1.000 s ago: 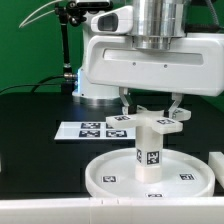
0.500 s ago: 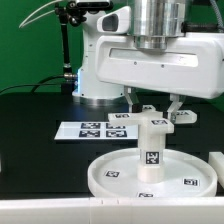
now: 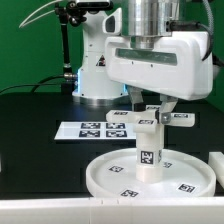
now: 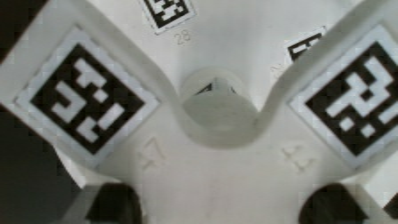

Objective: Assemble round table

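The large round disc (image 3: 100, 180) lies flat on the black table. The short thick cylinder leg (image 3: 150, 155) stands upright in its centre. The cross-shaped base piece (image 3: 150, 120) sits level on top of the leg. My gripper (image 3: 153, 103) comes straight down over it, one finger on each side of the piece, shut on it. In the wrist view the base piece (image 4: 205, 120) fills the picture with its square tags, and my gripper (image 4: 222, 200) shows as two dark fingertips (image 4: 112, 203) pressed against its sides. The leg's top is hidden under the base piece.
The marker board (image 3: 85, 130) lies flat behind the disc, towards the exterior view's left. The arm's white pedestal (image 3: 95, 80) and a black stand (image 3: 66, 45) are at the back. A white object (image 3: 218, 165) sits at the exterior view's right edge.
My hand has turned about its vertical axis over the leg, with the base piece held in it. The disc and leg have turned with the base piece.
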